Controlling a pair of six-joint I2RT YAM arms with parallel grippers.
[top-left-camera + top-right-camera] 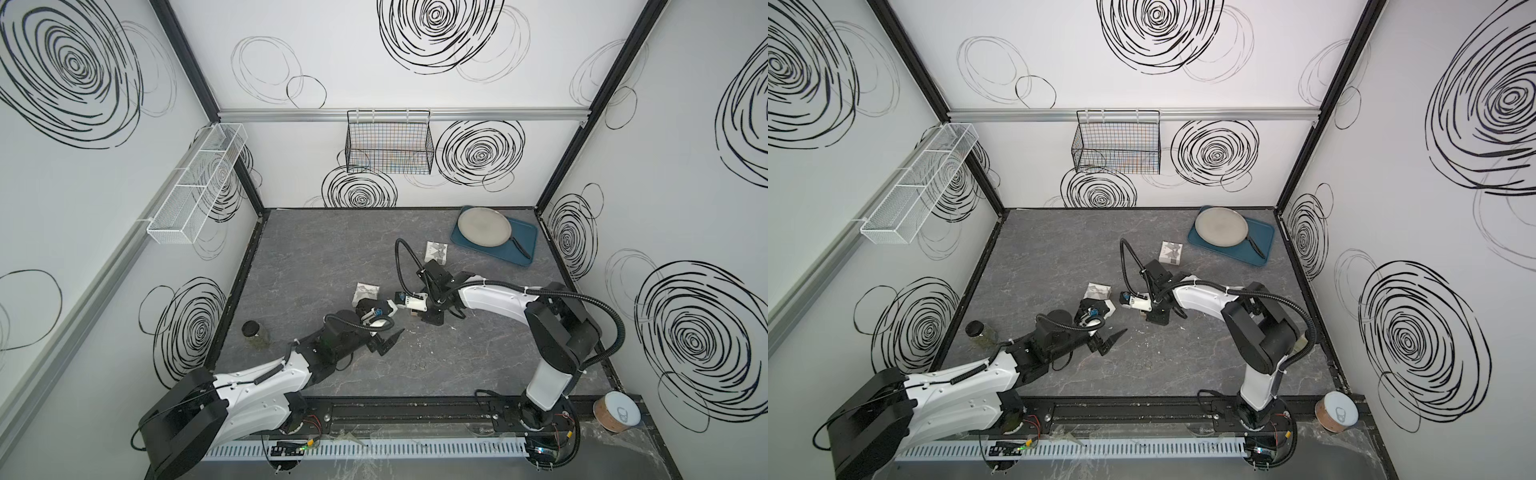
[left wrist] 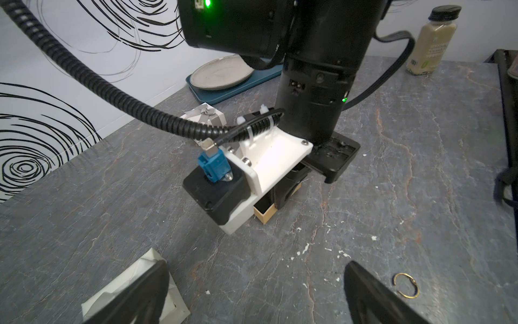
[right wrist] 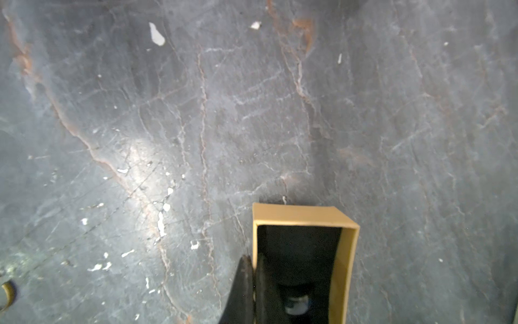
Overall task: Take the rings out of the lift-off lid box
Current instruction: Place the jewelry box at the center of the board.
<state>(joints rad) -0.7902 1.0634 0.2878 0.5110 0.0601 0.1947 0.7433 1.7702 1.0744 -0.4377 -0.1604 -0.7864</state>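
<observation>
Brass-coloured and split at one side, a single ring (image 2: 406, 285) lies flat on the grey marbled tabletop (image 2: 392, 168). It is out of the box, near of mid-table and just beside one finger of my left gripper (image 2: 255, 265), whose jaws stand wide apart with nothing between them. Just beyond, at mid-table, the tan box (image 3: 297, 214) is open and black inside. Deep in it I see a small pale, shiny thing, too dark to call a ring. My right gripper (image 3: 253, 269) is clenched on one side wall of that box, one finger inside and one outside; I cannot tell whether the box rests on the table. A white patterned box (image 1: 365, 291) sits just beyond the left gripper, and a bow-topped box (image 1: 436, 252) farther back. A grey pan (image 1: 484, 226) on a blue tray (image 1: 521, 249) stands far right, and a spice jar (image 1: 254, 332) at the left edge.
</observation>
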